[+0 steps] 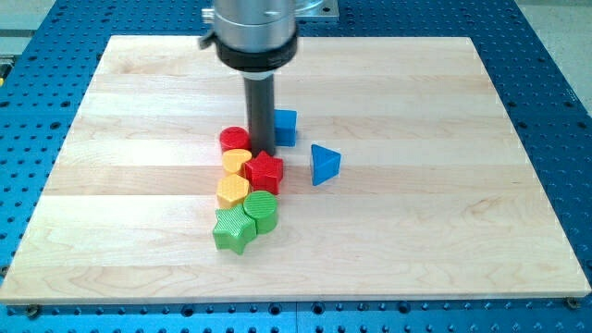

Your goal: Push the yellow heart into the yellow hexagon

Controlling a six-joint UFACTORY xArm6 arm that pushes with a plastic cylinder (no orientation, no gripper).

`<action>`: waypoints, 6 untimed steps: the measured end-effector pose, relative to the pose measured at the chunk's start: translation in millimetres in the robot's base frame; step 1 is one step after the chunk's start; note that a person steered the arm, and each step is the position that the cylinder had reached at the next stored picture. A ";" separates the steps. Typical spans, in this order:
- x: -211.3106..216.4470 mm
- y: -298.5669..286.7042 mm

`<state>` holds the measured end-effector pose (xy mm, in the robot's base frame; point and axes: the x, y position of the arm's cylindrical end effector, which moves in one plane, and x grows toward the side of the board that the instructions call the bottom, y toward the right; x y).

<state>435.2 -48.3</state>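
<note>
The yellow heart (237, 160) lies near the board's middle, touching the yellow hexagon (232, 191) just below it. My tip (262, 151) stands at the heart's upper right edge, between the red cylinder (234, 139) and the red star (265, 172). The rod hides part of the blue cube (286, 127) behind it.
A blue triangle (324, 164) lies alone to the right of the cluster. A green cylinder (261, 212) and a green star (233, 228) sit below the hexagon, touching it. The wooden board (444, 231) rests on a blue perforated table.
</note>
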 end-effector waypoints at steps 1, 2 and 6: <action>-35.5 13.4; -63.2 -7.8; -1.8 17.1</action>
